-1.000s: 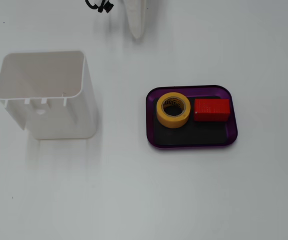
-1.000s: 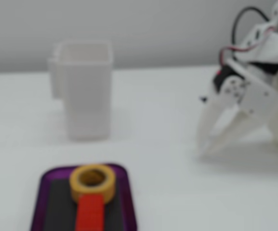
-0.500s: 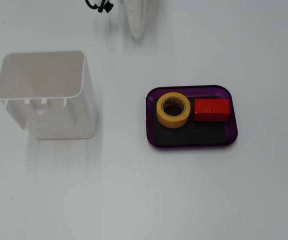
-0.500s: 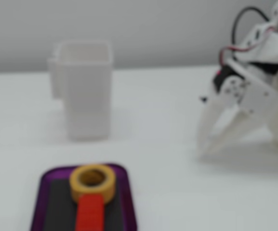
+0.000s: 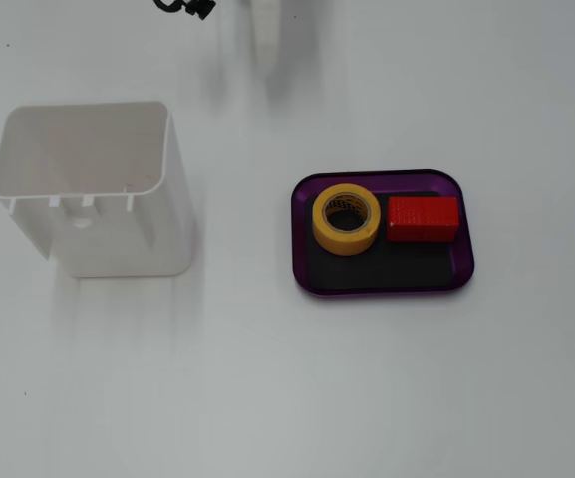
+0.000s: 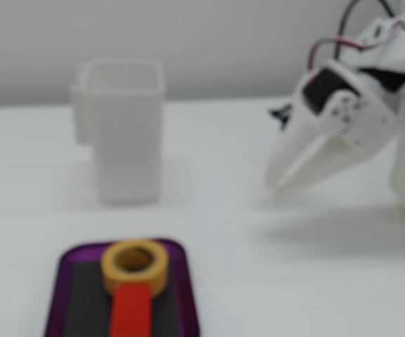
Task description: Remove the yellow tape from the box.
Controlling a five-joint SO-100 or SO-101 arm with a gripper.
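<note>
The yellow tape (image 5: 327,232) lies flat in the left half of the purple box (image 5: 382,176), its hollow core facing up. In the low fixed view the yellow tape (image 6: 156,276) sits at the far end of the box (image 6: 56,302). My white gripper (image 6: 278,187) hangs over the bare table, well away from the box, slanting nearer level than straight down, with its fingers together and nothing between them. In the top-down fixed view only the gripper's tip (image 5: 266,52) shows at the top edge, far above the box.
A red block (image 5: 423,218) lies in the box right beside the tape; in the low fixed view the red block (image 6: 130,312) touches the tape's near side. A tall white bin (image 5: 118,249) stands on the left; it also shows in the low fixed view (image 6: 126,133).
</note>
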